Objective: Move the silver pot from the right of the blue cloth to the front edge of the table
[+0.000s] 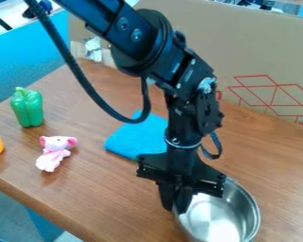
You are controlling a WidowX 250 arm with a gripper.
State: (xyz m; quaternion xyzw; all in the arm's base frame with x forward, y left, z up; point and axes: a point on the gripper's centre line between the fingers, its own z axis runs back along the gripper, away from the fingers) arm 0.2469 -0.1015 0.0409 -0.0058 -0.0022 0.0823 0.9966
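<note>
One arm (179, 78) hangs down at pot (245, 208).

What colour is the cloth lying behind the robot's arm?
The cloth is bright blue, seen best in the camera view.

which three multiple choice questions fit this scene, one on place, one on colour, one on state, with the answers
1. Where is the gripper?
A) beside the green pepper
B) at the rim of the metal pot
C) above the pink toy

2. What colour is the cloth?
A) blue
B) red
C) white

3. What state is the metal pot in?
A) covered by a lid
B) upside down
C) upright and uncovered

Key:
1. B: the gripper's lower end is at the metal pot's rim.
2. A: the cloth on the table shows bright blue.
3. C: its shiny inside shows, with its opening upward.
</note>
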